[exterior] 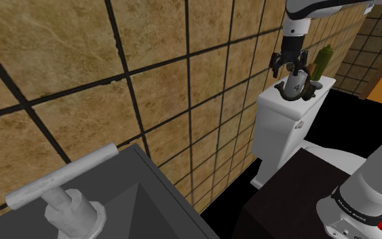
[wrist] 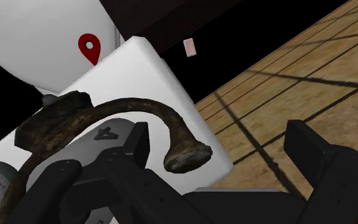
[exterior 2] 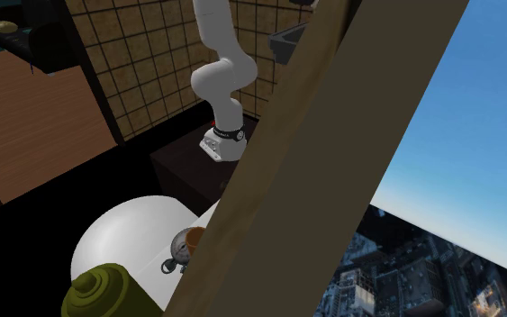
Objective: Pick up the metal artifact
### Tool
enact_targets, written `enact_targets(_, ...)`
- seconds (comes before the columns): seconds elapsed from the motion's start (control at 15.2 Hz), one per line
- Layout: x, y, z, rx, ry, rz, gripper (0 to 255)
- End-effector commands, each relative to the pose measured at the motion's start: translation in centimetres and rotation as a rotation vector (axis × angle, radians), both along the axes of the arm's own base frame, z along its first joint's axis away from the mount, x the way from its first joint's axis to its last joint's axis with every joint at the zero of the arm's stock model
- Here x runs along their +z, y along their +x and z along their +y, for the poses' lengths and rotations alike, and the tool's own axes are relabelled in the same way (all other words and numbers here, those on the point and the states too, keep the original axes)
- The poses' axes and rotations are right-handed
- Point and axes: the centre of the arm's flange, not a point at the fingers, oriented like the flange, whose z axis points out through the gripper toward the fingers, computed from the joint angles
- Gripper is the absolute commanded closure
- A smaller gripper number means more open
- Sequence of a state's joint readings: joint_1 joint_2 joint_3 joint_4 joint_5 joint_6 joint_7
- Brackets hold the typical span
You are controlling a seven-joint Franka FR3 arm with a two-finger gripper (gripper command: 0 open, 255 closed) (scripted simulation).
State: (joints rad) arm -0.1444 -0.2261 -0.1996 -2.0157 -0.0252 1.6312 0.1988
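Fingers (wrist: 308, 147): spread apart, clamped on nothing.
Metal artifact (wrist: 133, 105): on the toilet tank (wrist: 149, 70); the tip of its rusty curved bar lies between the fingers.
Advice: centre that tip between both fingers, close squarely, then lift straight.

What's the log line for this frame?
phase: pre-grasp | gripper: open, straddling artifact | artifact: on tank, not clasped

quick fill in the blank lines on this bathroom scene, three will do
1. The pincer hangs over the white toilet ____.
2. The bottle beside the rusty artifact is ____.
3. The wall is covered in brown ____.
Missing: tank; green; tiles.
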Motion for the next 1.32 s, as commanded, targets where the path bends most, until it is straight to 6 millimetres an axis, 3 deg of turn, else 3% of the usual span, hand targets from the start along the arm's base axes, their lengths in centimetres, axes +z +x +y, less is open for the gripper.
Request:
enact_targets(0.0, -0.9, 1.7, -2.1, -0.063, -0.002, 0.013, 0)
enact_targets(0.13, -1.7, 2.8, -3.9, -0.113, -0.003, 0.024, 0)
enact_targets(0.73, -5.7, 2.8, -3.9, -0.113, -0.003, 0.024, 0)
enact_targets(0.79, -5.6, 2.7, -3.9, -0.113, -0.003, 0.024, 255)
enact_targets(1.25, -5.6, 2.7, -3.9, -0.113, -0.003, 0.024, 255)
